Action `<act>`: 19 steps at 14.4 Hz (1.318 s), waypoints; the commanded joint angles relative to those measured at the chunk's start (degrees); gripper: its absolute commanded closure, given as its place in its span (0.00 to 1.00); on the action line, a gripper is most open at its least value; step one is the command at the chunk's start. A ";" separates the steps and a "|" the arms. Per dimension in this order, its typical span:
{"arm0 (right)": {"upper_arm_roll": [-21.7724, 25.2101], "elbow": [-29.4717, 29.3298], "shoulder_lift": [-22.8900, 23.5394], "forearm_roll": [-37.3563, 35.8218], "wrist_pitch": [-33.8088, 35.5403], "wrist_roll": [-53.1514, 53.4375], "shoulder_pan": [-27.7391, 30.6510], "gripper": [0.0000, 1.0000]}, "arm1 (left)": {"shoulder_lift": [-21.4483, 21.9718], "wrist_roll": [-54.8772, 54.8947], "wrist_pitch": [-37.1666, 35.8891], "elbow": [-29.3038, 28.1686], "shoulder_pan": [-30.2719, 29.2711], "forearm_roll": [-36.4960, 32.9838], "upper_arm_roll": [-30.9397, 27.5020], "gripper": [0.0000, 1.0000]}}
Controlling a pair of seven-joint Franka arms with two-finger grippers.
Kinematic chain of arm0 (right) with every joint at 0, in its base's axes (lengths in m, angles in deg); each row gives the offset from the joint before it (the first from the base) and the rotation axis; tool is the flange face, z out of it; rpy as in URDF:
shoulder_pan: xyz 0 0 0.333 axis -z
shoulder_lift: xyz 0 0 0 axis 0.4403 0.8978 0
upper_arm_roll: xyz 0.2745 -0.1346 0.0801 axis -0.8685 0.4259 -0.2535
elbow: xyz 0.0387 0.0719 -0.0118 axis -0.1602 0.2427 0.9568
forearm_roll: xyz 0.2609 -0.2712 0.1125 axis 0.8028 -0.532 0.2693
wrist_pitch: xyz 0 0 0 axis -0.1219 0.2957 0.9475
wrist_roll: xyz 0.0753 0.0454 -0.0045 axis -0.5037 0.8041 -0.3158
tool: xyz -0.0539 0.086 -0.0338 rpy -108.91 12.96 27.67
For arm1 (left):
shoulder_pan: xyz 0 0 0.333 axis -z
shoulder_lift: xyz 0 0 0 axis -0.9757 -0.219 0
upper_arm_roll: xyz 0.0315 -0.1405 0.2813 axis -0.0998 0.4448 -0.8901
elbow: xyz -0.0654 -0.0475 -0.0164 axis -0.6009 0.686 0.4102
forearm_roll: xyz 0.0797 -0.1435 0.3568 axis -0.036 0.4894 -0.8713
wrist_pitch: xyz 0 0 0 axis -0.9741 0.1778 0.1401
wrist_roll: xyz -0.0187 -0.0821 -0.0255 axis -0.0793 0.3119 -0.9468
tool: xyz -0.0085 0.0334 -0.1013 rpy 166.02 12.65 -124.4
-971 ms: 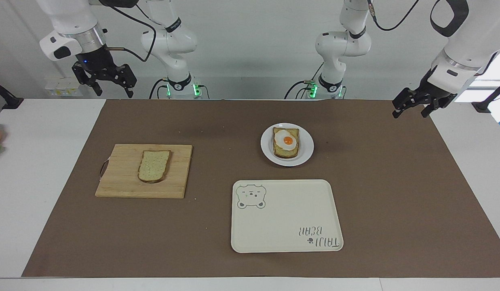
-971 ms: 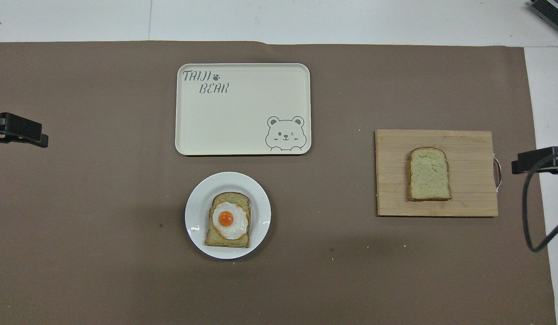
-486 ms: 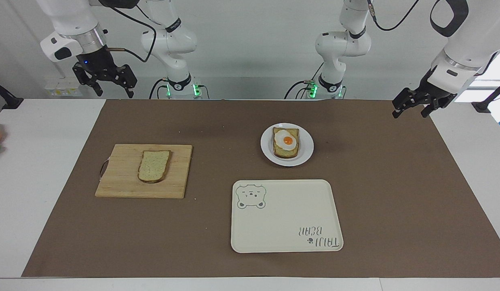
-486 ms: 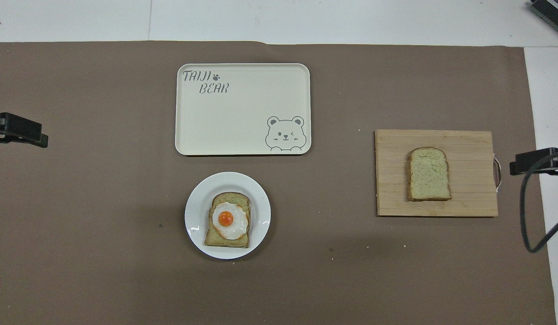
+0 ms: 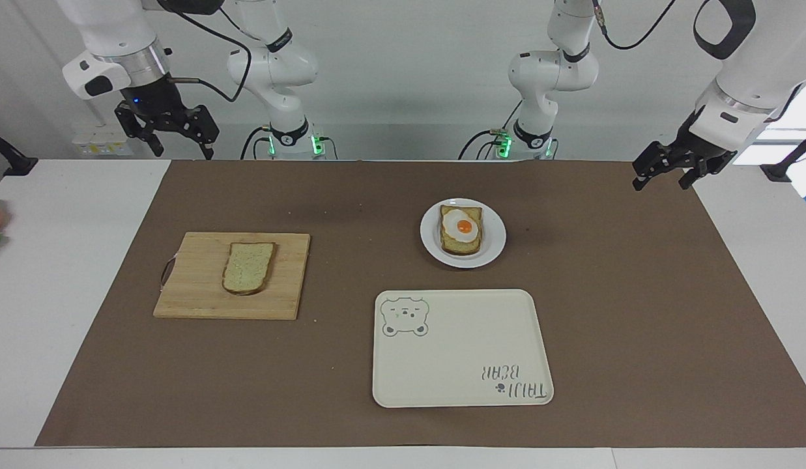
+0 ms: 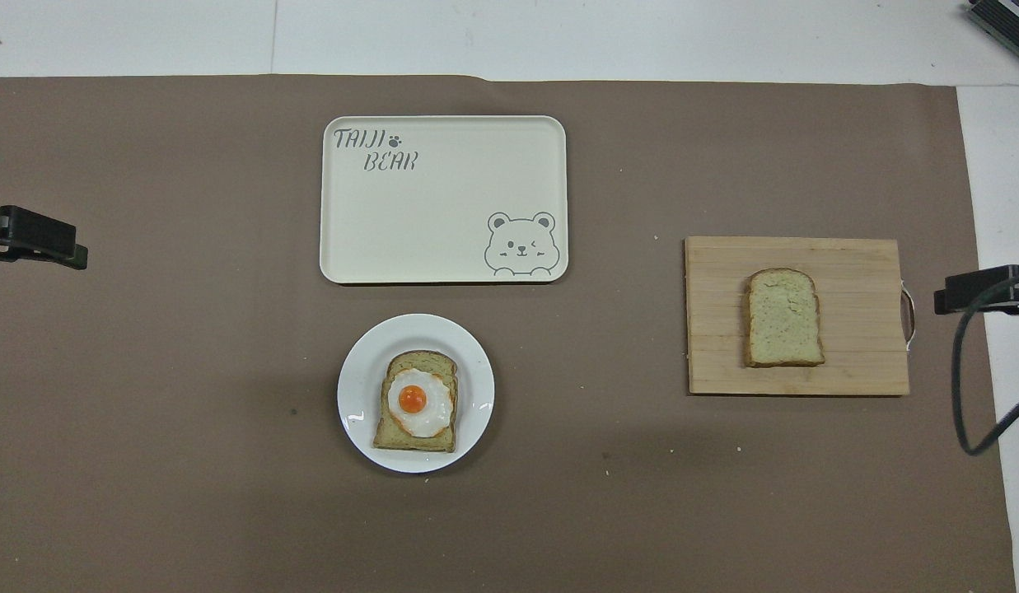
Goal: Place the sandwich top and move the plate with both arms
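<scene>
"Over the right arm's end of the table, has anything moved in the last second?"

"No. The right gripper [image 5: 181, 148] has stayed where it was. It hangs high with its fingers spread and holds nothing. From above, its tip shows at three o'clock of the cutting board [image 5: 194, 286], just off the handle."

"And the left gripper [image 5: 662, 181]?"

"It hasn't budged. It waits in the air over the mat's [image 5: 637, 312] edge at its own end, fingers also parted and empty."

"Where's the sandwich top [image 5: 248, 268]?"

"It's flat on the board, same spot as a second ago, untouched. With the overhead view as the dial, it's between two and three o'clock of the plate [image 5: 494, 244], well apart from it."

"The plate itself?"

"It's unmoved on the mat and carries the egg toast [image 5: 461, 234], with nothing on top of the egg. The bear tray [image 5: 461, 352] lies at its twelve o'clock, just beside it, and nothing is on it."

"So what does that stillness mean?"

"My guess is that the right arm has yet to start its approach. None of the task is done: the slice hasn't been picked up, the sandwich is open, and the plate hasn't been gripped."

"What does the next move need?"

"Probably a descent of the right gripper onto the slice. It lies flush with the wood, so catching its edges without crushing it looks like the delicate part."
</scene>
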 commanded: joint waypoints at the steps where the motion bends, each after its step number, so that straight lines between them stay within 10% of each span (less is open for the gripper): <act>1: -0.24 2.27 -1.60 0.08 -0.93 -1.50 0.36 0.00 | 1.45 0.41 -0.30 -1.49 -0.44 -0.74 0.43 0.00; 12: -0.24 4.29 -1.86 0.69 -3.30 -1.50 0.71 0.00 | 1.45 0.41 -0.30 -1.49 -0.44 -0.74 0.34 0.00; 19: -0.15 8.41 3.41 3.06 -16.75 -4.14 1.41 0.00 | 1.45 0.41 -0.30 -1.49 -0.44 -0.74 0.34 0.00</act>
